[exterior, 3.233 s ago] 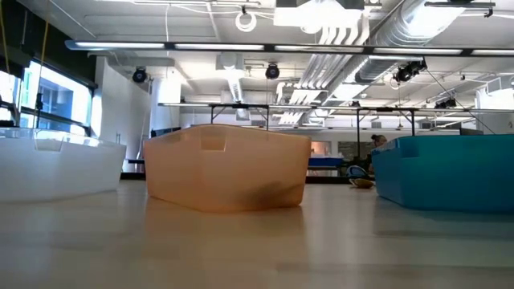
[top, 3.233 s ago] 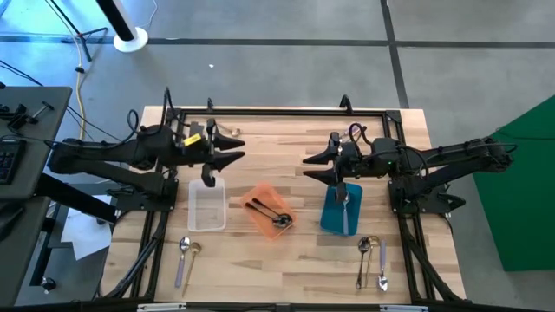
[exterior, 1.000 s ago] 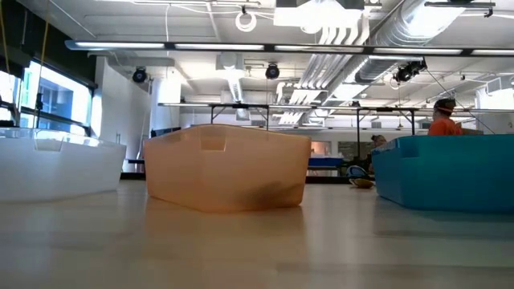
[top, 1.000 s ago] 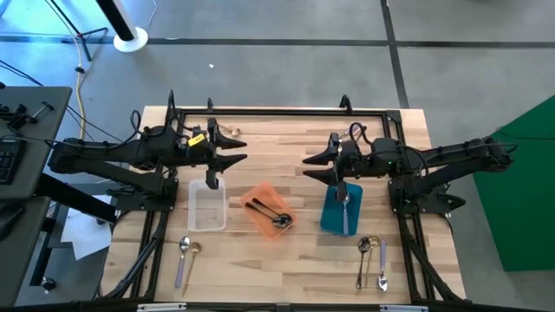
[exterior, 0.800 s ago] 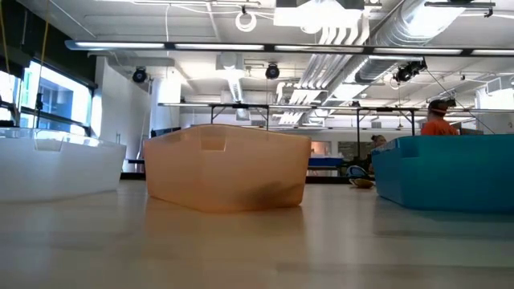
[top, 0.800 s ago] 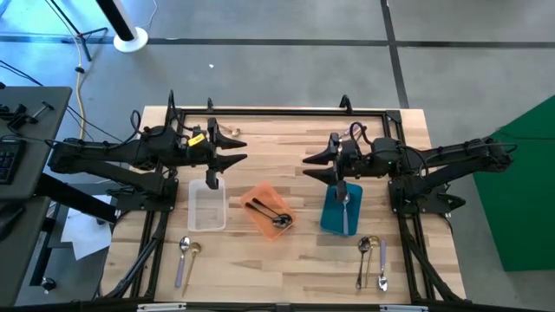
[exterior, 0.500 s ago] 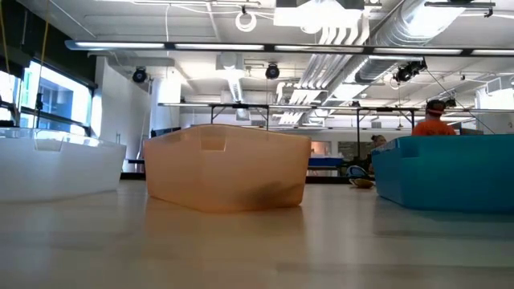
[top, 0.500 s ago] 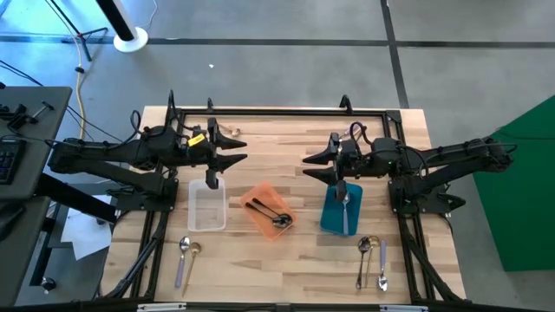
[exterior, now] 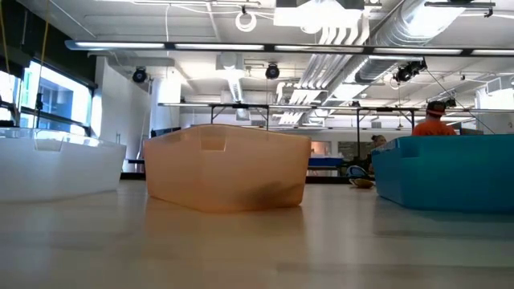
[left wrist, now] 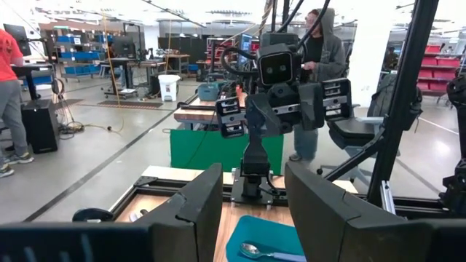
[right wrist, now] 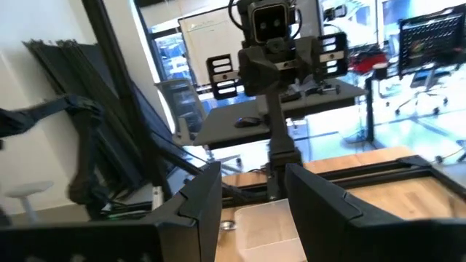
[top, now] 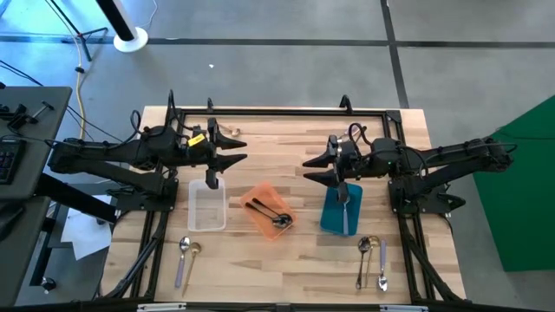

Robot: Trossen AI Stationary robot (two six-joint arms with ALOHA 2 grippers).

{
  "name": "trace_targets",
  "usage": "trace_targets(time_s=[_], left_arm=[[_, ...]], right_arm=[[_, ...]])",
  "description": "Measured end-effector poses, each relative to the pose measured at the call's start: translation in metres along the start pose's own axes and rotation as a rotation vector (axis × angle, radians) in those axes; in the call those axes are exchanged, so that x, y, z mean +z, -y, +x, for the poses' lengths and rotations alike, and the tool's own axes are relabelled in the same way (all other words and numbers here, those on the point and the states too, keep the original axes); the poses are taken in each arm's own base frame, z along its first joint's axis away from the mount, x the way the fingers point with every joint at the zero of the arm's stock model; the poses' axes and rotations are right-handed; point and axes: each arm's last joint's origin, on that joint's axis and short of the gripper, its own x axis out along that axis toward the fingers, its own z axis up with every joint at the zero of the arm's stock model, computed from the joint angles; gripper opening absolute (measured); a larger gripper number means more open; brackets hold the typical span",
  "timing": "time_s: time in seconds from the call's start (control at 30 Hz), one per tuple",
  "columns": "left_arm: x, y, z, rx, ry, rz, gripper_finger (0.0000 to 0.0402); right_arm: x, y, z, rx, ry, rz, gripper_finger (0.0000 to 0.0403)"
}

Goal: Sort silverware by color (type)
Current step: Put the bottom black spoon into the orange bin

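Reaching in level from opposite sides, both arms hang above the table, each gripper facing the other across the orange tray. The left gripper hovers beyond the clear tray, fingers parted, empty. The right gripper sits just beyond the blue tray, fingers likewise apart, nothing held. Two black spoons lie in the orange tray, a silver spoon in the blue one (beside the right gripper). Left of the orange tray, near the table edge, lie two spoons; right of it, three spoons. Behind the trays, a person stands in the workshop.
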Motion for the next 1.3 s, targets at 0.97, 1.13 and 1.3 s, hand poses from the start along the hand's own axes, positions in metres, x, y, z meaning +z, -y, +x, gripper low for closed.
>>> trace_targets(time_s=[0.97,1.13,1.3], left_arm=[[0.003,0.0,0.0,-0.001,0.025,-0.028,0.0138],[0.003,0.0,0.0,-0.001,0.024,-0.075,0.0138],[0.003,0.0,0.0,-0.001,0.024,-0.082,0.0138]], right_arm=[[-0.065,-0.077,-0.031,0.054,-0.933,1.244,0.0138],[-0.088,-0.112,-0.063,-0.295,-1.058,1.399,0.0138],[-0.115,-0.137,-0.092,-0.64,-1.126,1.477,0.0138]])
